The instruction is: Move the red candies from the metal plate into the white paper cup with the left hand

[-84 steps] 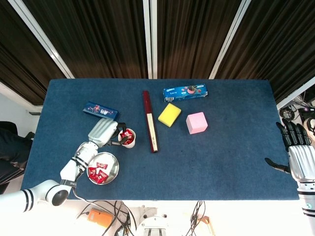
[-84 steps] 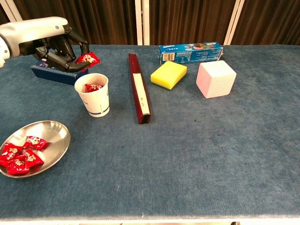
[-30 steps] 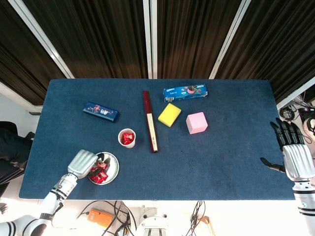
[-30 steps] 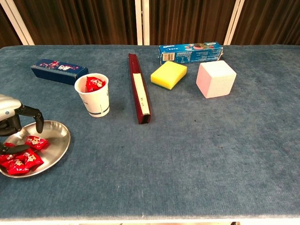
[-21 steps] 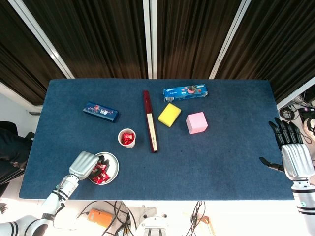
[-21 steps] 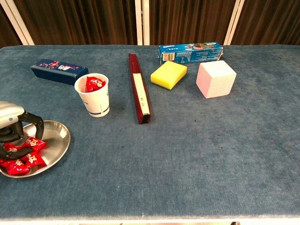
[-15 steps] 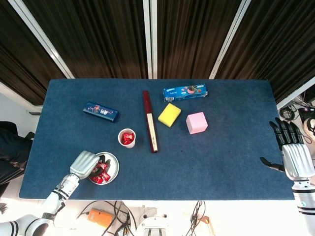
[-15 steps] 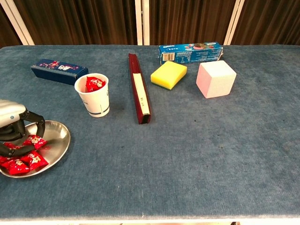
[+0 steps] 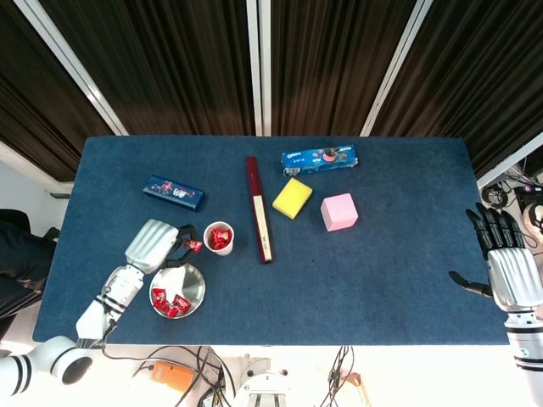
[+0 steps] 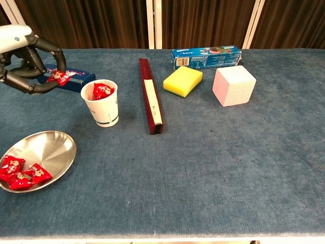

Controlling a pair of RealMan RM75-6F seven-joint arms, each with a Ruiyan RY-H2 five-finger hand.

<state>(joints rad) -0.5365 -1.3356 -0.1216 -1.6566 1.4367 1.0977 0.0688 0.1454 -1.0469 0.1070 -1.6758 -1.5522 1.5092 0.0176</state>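
My left hand point(image 9: 156, 244) point(image 10: 25, 58) hangs above the table just left of the white paper cup point(image 9: 220, 238) point(image 10: 101, 104) and pinches one red candy point(image 9: 195, 246) point(image 10: 60, 77) in its fingertips. The cup stands upright with red candies point(image 10: 103, 91) inside. The metal plate point(image 9: 190, 289) point(image 10: 48, 147) lies in front of the cup with a few red candies point(image 9: 168, 302) point(image 10: 20, 172) at its near left side. My right hand point(image 9: 506, 263) is open at the table's far right edge, holding nothing.
A dark red long box point(image 9: 259, 208) point(image 10: 151, 94) lies right of the cup. A dark blue box point(image 9: 173, 192) point(image 10: 76, 80) sits behind my left hand. A yellow sponge point(image 10: 183, 81), pink cube point(image 10: 233, 85) and blue cookie box point(image 10: 205, 56) are further right.
My left hand rose from the plate with a candy and moved up toward the cup. Fewer candies lie on the plate. The right hand stayed put.
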